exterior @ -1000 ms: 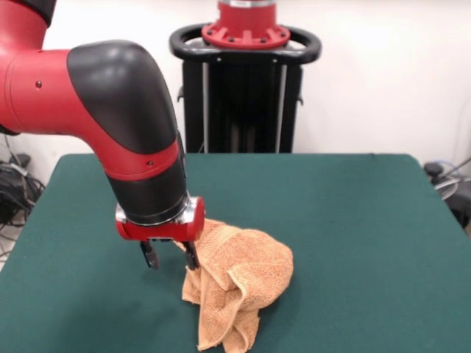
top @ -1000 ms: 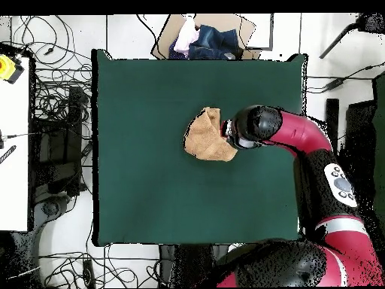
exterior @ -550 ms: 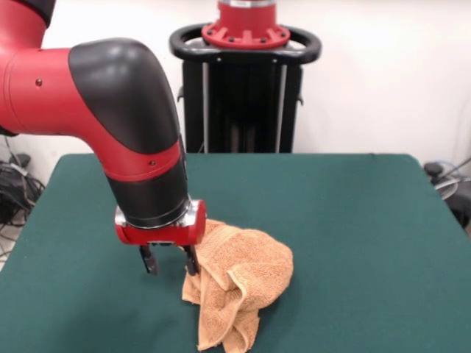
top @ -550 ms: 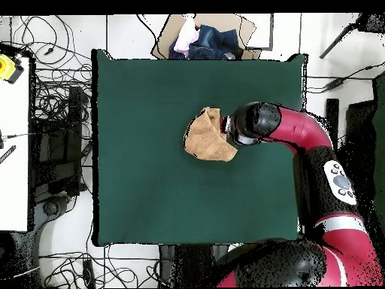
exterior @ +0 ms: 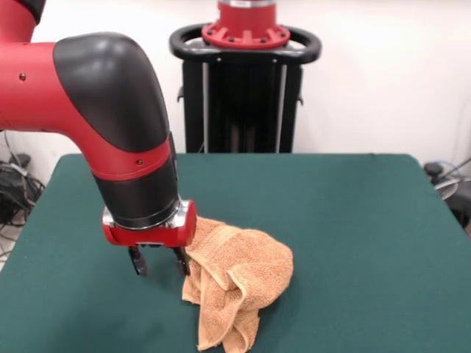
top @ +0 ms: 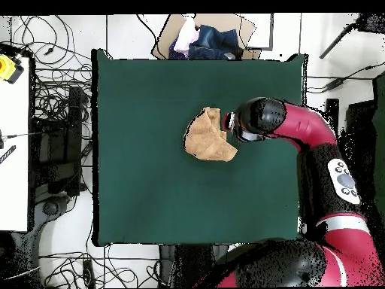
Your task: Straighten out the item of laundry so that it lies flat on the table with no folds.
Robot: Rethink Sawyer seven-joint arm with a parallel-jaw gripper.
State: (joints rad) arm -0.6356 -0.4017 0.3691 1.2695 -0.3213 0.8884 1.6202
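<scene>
Lying bunched in a soft heap near the middle of the broad dark green felt-topped table (exterior: pixel 353 220), the small orange-tan terry-cloth hand towel (exterior: pixel 239 283) is doubled over itself, with one folded tail trailing toward the table's front edge. The red-and-black arm's gripper (exterior: pixel 157 261) hangs just beside the heap's edge with its two dark fingers spread apart and nothing between them. Light, limp and somewhat grippy by the look of its pile, the cloth will likely drape and drag rather than slide, so an outer corner or the loose trailing tail seems the best place to pinch and draw outward.
</scene>
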